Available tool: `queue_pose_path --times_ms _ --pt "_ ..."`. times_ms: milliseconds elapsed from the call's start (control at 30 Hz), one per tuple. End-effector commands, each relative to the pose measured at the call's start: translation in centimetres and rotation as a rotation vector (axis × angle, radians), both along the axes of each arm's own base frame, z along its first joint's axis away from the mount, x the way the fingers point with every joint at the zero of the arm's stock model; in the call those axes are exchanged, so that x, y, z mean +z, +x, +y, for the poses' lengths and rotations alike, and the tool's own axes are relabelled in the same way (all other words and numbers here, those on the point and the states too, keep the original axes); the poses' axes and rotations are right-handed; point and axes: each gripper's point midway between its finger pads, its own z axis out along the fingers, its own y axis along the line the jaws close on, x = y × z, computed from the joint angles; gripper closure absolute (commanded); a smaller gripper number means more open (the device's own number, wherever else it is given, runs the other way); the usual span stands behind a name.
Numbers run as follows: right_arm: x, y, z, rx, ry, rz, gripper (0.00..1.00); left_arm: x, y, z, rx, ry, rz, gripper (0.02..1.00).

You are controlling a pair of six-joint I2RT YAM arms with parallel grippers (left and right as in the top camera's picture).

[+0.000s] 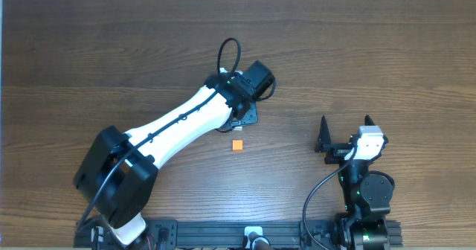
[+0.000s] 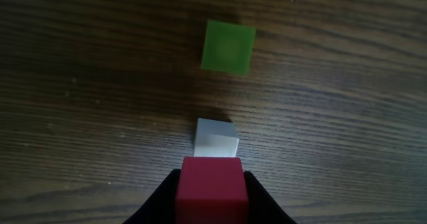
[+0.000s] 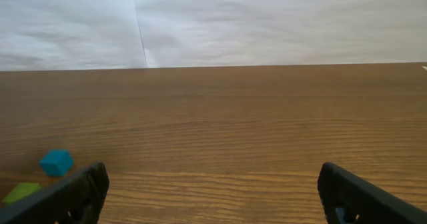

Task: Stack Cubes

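My left gripper [image 2: 211, 201] clamps a red plastic cube [image 2: 211, 181] near the white plastic cube [image 2: 216, 139] — a misaligned release could topple it.

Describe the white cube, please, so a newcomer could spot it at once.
Find the left gripper above the wooden table, shut on a red cube. The white cube lies on the table just beyond it. It alone is pale; the green cube sits farther off.
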Motion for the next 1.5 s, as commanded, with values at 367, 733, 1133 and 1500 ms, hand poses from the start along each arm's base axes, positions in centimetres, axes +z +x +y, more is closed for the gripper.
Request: queue_pose_path --times_ms 367,733,1133,1500 --pt "-0.2 0.0 0.2 0.012 -0.008 0.001 0.009 -2.3 -0.3 -0.3 -0.023 0.021 0.063 0.978" --pt "-0.2 0.0 0.2 0.012 -0.009 0.002 0.007 -2.9 -0.3 -0.4 -0.033 0.026 0.072 0.978" --pt "-0.2 0.0 0.2 0.012 -0.008 0.001 0.009 -3.2 0.0 -0.7 -0.057 0.025 0.066 0.976" --pt "-0.2 0.0 0.2 0.012 -0.008 0.001 0.007 -3.2 0.3 -1.0 -0.083 0.021 0.049 0.976"
